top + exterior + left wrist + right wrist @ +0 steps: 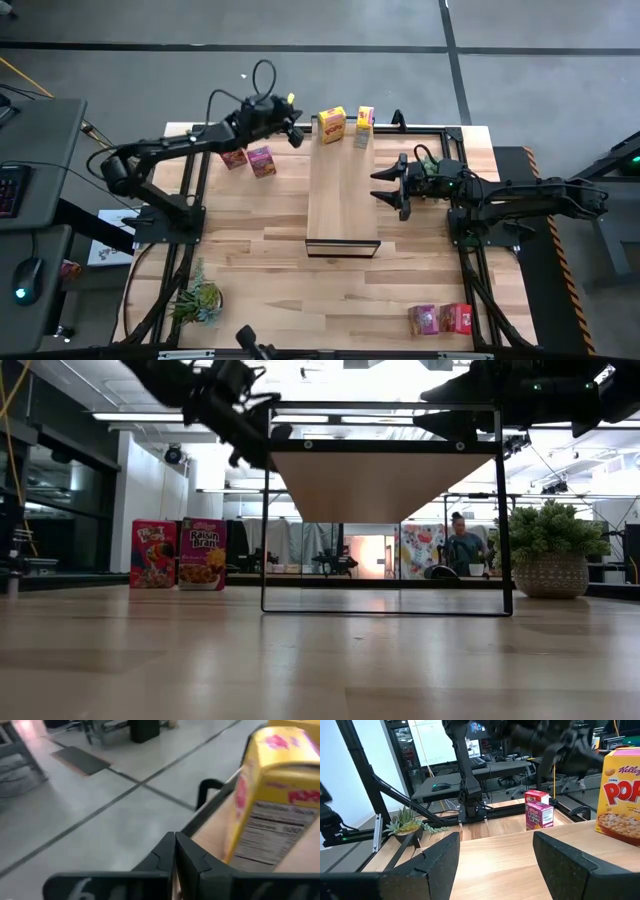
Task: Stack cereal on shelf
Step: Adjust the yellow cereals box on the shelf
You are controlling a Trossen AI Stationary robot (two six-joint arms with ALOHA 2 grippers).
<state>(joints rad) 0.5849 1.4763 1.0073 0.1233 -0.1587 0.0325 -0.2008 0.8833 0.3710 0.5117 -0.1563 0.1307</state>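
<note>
Hovering with its two dark fingers pressed together on nothing, the left gripper sits just off the far left corner of the long light-wood shelf with the thin black frame, beside the yellow cardboard cereal box that stands on the shelf's far end. In its own wrist view that yellow box rises close ahead and to one side of the closed fingertips, clear of them. A second yellow box stands next to the first on the same far end.

My reading is that both yellow boxes are already placed and the left arm is moving in with shut fingers to nudge the left one. Next it would need to go right, against that box, and push it; the magenta-purple box and the red box stand on the tabletop just left of the shelf's far end.

The right gripper waits at the shelf's right edge with fingers spread wide and empty. Another purple box and red box stand well off from the shelf's near right corner.

Most of the shelf top nearer than the yellow boxes is bare. The tight spot is the shelf's far left corner, where frame, gripper and yellow box crowd together.
</note>
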